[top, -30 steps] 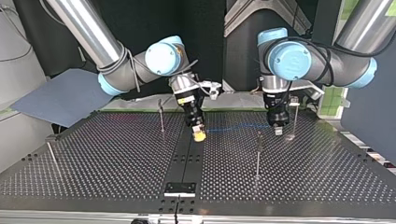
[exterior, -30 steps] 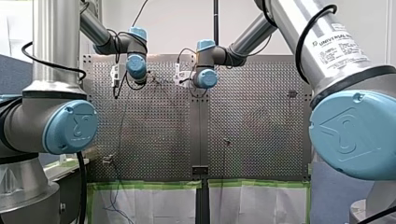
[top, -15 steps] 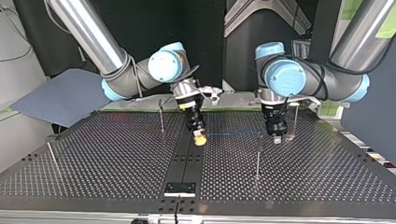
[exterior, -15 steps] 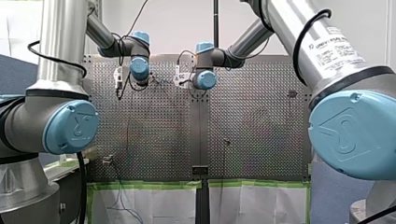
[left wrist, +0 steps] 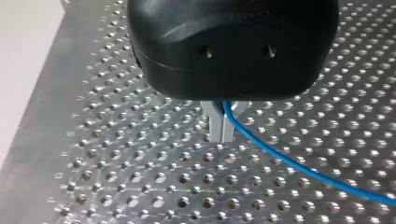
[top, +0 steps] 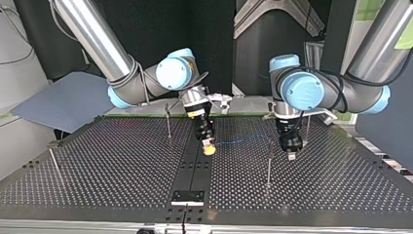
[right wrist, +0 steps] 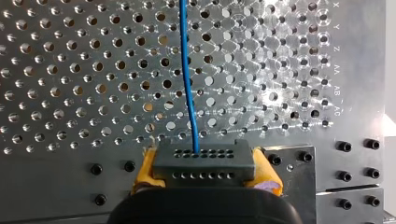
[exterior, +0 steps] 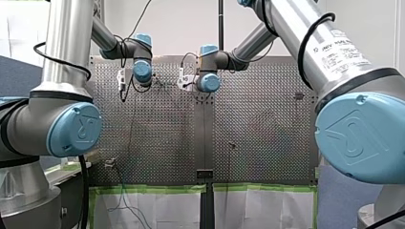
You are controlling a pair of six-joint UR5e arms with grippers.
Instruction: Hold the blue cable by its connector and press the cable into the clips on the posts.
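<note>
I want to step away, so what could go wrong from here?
My right gripper holds the connector between yellow pads; a hard pull on the blue cable could tug it loose. My left gripper pinches the cable seemingly close to a post and might knock it.

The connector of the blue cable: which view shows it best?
The right wrist view: the connector shows whole, between my right gripper's yellow pads. The top view shows only those pads; the others miss it.
</note>
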